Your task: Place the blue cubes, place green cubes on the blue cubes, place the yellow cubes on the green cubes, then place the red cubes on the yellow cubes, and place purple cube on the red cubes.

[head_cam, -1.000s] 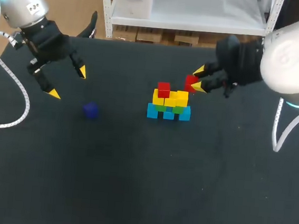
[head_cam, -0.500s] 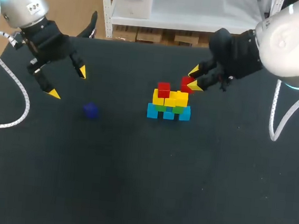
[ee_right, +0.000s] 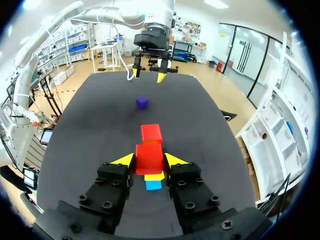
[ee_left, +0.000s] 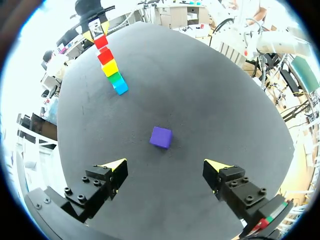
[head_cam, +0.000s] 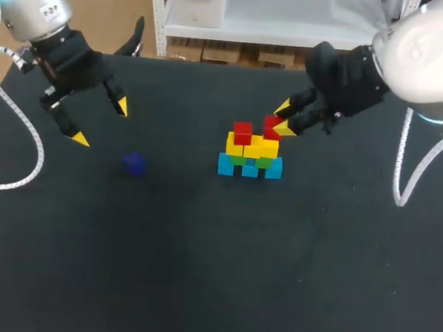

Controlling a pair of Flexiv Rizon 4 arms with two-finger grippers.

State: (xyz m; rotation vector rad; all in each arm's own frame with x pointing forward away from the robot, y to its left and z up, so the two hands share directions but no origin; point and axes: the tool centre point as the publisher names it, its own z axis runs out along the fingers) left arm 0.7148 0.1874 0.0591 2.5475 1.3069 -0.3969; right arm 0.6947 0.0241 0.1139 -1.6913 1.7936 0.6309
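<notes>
Clamping a red cube [ee_right: 149,156] between its fingers, the right gripper [head_cam: 283,118] hangs over the right end of the yellow cubes [head_cam: 247,146]; whether the two touch is hard to judge. Below them sit green cubes [head_cam: 239,161] and blue cubes [head_cam: 226,165], nearer the table's [head_cam: 195,273] far edge. A second red cube [head_cam: 243,131] tops the left end. The left gripper [ee_left: 164,161], fingers spread, hovers near the far left corner, with the purple cube [ee_left: 161,136] on the table just ahead.

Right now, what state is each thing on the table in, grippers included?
left gripper: open, empty, above the table
right gripper: shut on a red cube
held red cube: over the yellow cubes, contact unclear
placed red cube: resting on the yellow cubes
yellow cubes: stacked on the green cubes
green cubes: stacked on the blue cubes
blue cubes: on the table
purple cube: alone on the table, unstacked
</notes>
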